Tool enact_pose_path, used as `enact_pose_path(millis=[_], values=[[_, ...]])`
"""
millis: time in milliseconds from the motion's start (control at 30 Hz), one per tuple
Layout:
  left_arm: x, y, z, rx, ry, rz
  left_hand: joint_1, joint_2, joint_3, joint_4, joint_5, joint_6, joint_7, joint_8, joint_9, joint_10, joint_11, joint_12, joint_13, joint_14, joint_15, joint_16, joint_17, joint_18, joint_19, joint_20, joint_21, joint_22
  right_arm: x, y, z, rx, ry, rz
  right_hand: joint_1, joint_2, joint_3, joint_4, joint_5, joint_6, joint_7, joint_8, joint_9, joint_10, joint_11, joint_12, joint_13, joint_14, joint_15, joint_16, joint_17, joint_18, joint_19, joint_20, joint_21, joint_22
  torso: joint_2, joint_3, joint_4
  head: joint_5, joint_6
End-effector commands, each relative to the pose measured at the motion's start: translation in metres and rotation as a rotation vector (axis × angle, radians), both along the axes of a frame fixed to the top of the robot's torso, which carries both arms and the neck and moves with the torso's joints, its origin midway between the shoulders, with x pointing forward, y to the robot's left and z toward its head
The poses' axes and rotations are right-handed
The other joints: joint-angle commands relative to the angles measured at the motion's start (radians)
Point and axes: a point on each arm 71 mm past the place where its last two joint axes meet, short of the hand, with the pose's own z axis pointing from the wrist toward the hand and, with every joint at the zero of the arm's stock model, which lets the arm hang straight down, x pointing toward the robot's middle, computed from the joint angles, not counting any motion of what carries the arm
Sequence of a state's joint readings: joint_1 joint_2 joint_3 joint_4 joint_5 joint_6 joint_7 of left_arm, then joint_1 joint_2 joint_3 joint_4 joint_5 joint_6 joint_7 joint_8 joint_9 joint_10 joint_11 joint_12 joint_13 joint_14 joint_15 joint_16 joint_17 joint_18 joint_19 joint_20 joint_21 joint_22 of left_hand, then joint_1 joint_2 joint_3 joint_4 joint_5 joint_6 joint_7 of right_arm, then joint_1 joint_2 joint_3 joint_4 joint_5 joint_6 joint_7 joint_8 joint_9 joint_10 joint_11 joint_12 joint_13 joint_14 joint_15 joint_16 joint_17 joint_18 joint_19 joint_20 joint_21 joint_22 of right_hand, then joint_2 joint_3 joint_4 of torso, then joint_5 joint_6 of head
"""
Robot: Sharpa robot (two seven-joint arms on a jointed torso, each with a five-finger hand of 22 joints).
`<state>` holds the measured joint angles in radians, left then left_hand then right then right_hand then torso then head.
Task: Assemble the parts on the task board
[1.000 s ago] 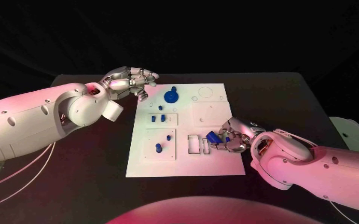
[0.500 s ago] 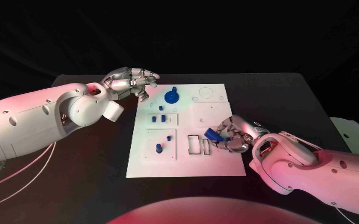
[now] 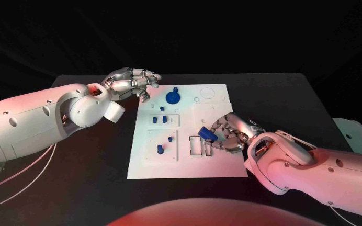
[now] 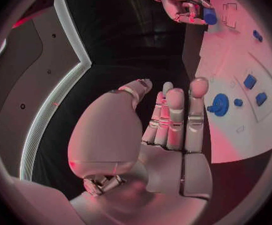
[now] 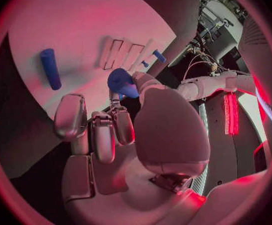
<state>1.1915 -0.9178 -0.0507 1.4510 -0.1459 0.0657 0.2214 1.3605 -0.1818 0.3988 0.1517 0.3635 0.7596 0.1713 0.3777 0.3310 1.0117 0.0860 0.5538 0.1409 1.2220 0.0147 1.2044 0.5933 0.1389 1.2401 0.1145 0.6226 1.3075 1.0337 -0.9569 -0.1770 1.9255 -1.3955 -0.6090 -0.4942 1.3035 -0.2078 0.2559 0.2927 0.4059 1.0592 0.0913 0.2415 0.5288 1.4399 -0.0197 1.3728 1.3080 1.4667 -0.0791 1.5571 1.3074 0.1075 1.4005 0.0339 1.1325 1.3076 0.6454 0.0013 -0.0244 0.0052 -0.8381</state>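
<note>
One blue part [image 3: 206,133] we pinch in our right hand [image 3: 232,135], tilted, just behind the two slots [image 3: 201,146] at lower centre.

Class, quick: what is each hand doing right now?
Left hand: fingers curled, holding nothing, by the board's far corner.
Right hand: holding a blue part over the board.

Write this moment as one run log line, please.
right hand: holds blue part above task board | left hand: holds nothing, beside board
</note>
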Motion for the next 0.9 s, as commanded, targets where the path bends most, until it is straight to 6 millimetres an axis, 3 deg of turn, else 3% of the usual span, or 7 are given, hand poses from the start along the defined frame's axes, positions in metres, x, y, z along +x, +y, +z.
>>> enact_pose_path(millis=[33, 367, 600, 900], values=[[-0.001, -0.003, 0.001, -0.009, -0.003, -0.02, -0.009, 0.002, 0.0, 0.007, 0.003, -0.006, -0.002, 0.005, 0.001, -0.005, 0.004, -0.004, 0.0, -0.002, 0.002, 0.005, 0.0, 0.016, 0.004, 0.005, -0.003, 0.047, -0.002, 0.006, -0.005, -0.025, 0.068, 0.028, -0.035, -0.01, 0.009, -0.001, -0.009, 0.046, -0.036, 0.002, 0.015, 0.006, 0.001, -0.003, 0.042, 0.096, 0.0, 0.005, 0.225, -0.013, 0.003, -0.004, 0.003, 0.004, 0.0, -0.0003, 0.0002, 0.0, -0.002], [0.0, -0.005, 0.001, -0.01, -0.002, -0.023, -0.008, 0.001, 0.001, 0.006, 0.005, -0.008, -0.003, 0.007, 0.002, -0.005, 0.004, -0.003, 0.0, -0.002, 0.001, 0.005, 0.0, 0.016, 0.004, 0.006, -0.003, 0.047, -0.001, 0.016, -0.01, -0.051, 0.105, 0.053, -0.088, -0.01, 0.003, 0.0, -0.034, 0.053, -0.036, -0.003, 0.013, 0.012, 0.001, 0.002, 0.05, 0.096, 0.001, 0.004, 0.225, -0.013, 0.002, -0.003, -0.002, 0.004, 0.0, 0.0, 0.0016, -0.003, -0.006], [0.0, -0.005, 0.001, -0.009, -0.001, -0.023, -0.008, 0.001, 0.001, 0.006, 0.005, -0.008, -0.003, 0.007, 0.002, -0.005, 0.004, -0.003, 0.0, -0.002, 0.001, 0.005, 0.0, 0.016, 0.004, 0.006, -0.003, 0.047, 0.001, 0.019, -0.014, -0.076, 0.12, 0.059, -0.145, 0.002, -0.016, 0.001, -0.068, 0.062, -0.037, -0.007, 0.01, 0.02, 0.001, 0.01, 0.063, 0.097, 0.0, 0.005, 0.226, -0.013, 0.004, -0.002, -0.002, 0.007, 0.0, 0.0001, 0.0007, -0.004, -0.006], [0.0, -0.005, 0.0, -0.008, 0.001, -0.024, -0.008, 0.001, 0.001, 0.006, 0.005, -0.008, -0.003, 0.007, 0.002, -0.005, 0.004, -0.003, 0.0, -0.002, 0.001, 0.005, 0.0, 0.016, 0.004, 0.006, -0.003, 0.047, 0.003, 0.023, -0.016, -0.092, 0.124, 0.069, -0.168, 0.01, -0.027, 0.001, -0.074, 0.065, -0.038, -0.009, 0.009, 0.024, 0.001, 0.015, 0.07, 0.097, 0.0, 0.005, 0.226, -0.012, 0.003, -0.003, -0.004, 0.006, 0.0, 0.0007, 0.0003, -0.001, -0.009]])
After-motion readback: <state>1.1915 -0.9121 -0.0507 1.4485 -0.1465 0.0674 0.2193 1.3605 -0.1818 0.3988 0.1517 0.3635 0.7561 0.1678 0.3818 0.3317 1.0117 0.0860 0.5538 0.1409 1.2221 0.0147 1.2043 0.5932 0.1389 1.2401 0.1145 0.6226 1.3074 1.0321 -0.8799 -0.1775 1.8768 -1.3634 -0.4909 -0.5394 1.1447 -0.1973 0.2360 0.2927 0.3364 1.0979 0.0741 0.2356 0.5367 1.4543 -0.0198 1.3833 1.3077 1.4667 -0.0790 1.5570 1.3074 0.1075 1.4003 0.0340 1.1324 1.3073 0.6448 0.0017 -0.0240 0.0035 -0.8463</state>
